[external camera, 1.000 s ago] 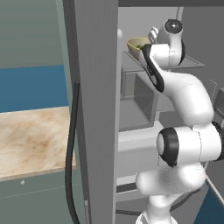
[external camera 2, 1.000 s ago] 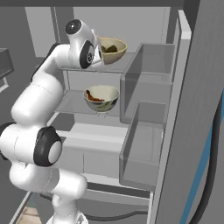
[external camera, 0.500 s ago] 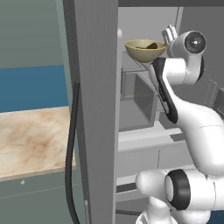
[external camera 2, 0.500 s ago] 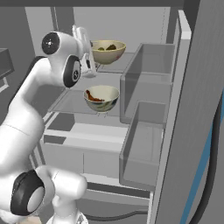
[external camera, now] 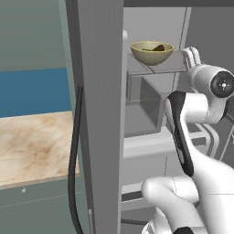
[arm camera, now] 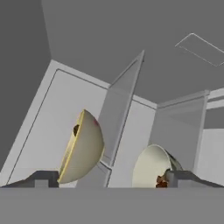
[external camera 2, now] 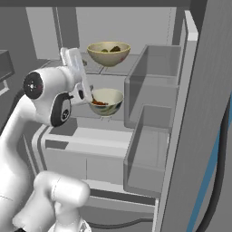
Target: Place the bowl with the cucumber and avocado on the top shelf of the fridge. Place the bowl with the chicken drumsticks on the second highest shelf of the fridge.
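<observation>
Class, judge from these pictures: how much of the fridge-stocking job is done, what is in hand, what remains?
Done: the bowl with the cucumber and avocado sits on the top shelf; the bowl with the chicken drumsticks sits on the shelf below. In hand: nothing; the gripper is open, clear of both. Left: apparently nothing.

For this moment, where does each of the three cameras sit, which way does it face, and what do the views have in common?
Left base view: behind the arm on its left, facing the fridge door edge and interior; the white arm shows lower right.
Right base view: behind on the right, facing the shelves; arm lower left, open gripper beside the bowls.
Hand view: on the hand, rolled sideways, fingertips at the bottom.
Shared: the bowl with the cucumber and avocado.
</observation>
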